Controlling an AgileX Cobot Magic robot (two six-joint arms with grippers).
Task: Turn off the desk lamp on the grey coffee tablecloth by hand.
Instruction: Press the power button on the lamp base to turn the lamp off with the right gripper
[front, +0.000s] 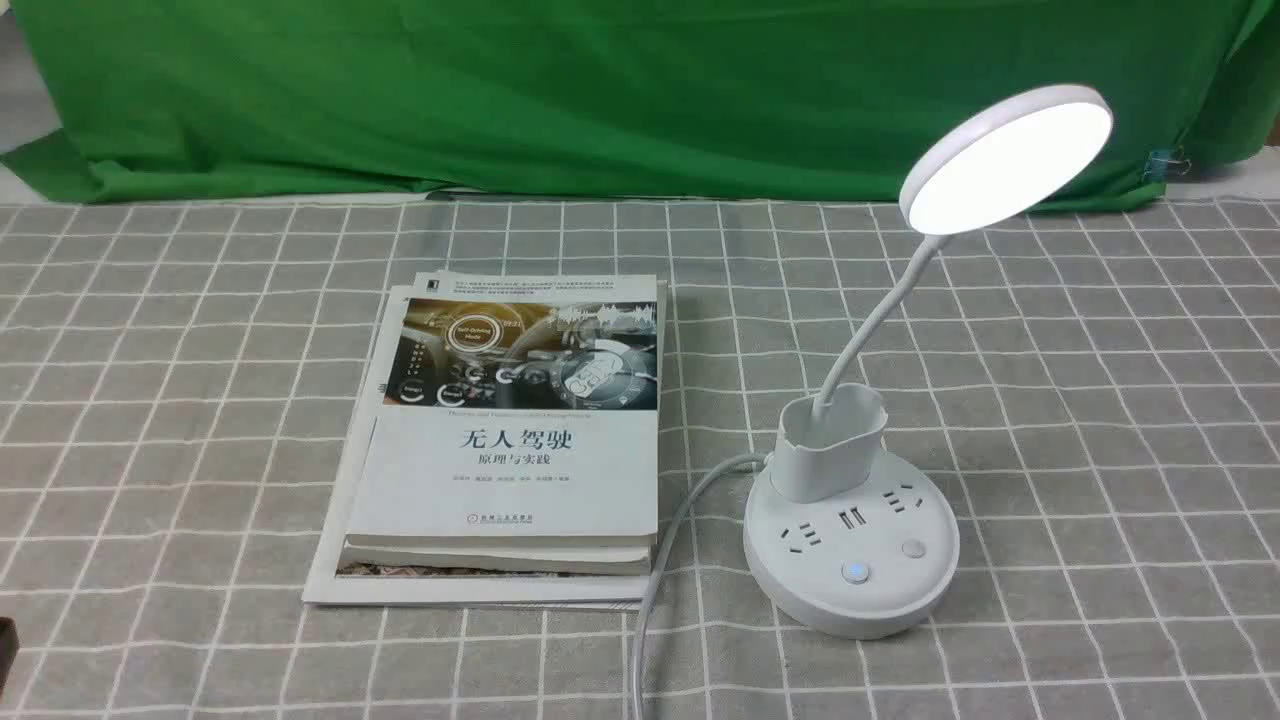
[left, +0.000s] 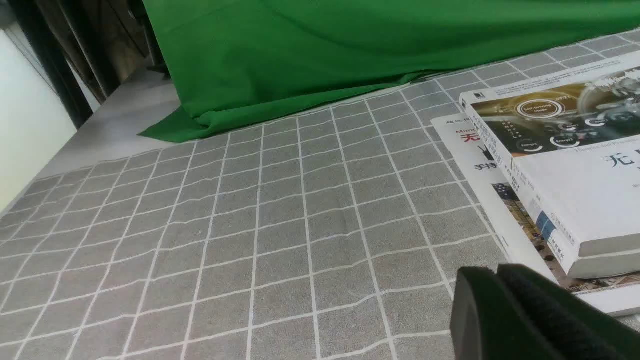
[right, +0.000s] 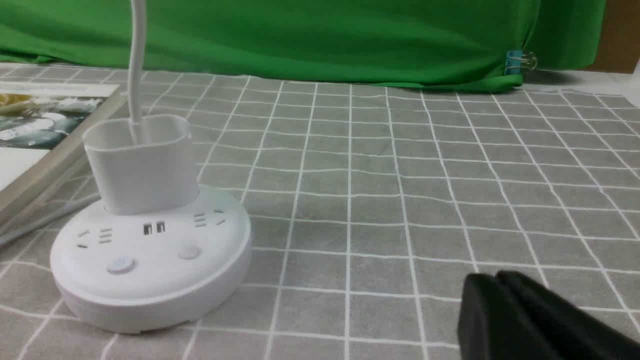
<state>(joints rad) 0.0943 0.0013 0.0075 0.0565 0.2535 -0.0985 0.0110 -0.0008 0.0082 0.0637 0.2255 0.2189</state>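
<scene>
The white desk lamp (front: 850, 520) stands on the grey coffee tablecloth (front: 1100, 400) at the right of the front view. Its round disc head (front: 1010, 160) glows. The round base carries sockets, a cup holder (front: 830, 445) and two buttons (front: 854, 572); the left one glows blue. In the right wrist view the lamp base (right: 150, 260) is ahead, and my right gripper (right: 492, 280) is shut and empty, low over the cloth, well apart from the base. My left gripper (left: 492, 272) is shut and empty beside the books. Neither gripper shows clearly in the front view.
A stack of books (front: 510, 440) lies on the cloth left of the lamp, also in the left wrist view (left: 560, 170). The lamp's grey cord (front: 660, 570) runs between books and base toward the front edge. A green backdrop cloth (front: 600, 90) hangs behind.
</scene>
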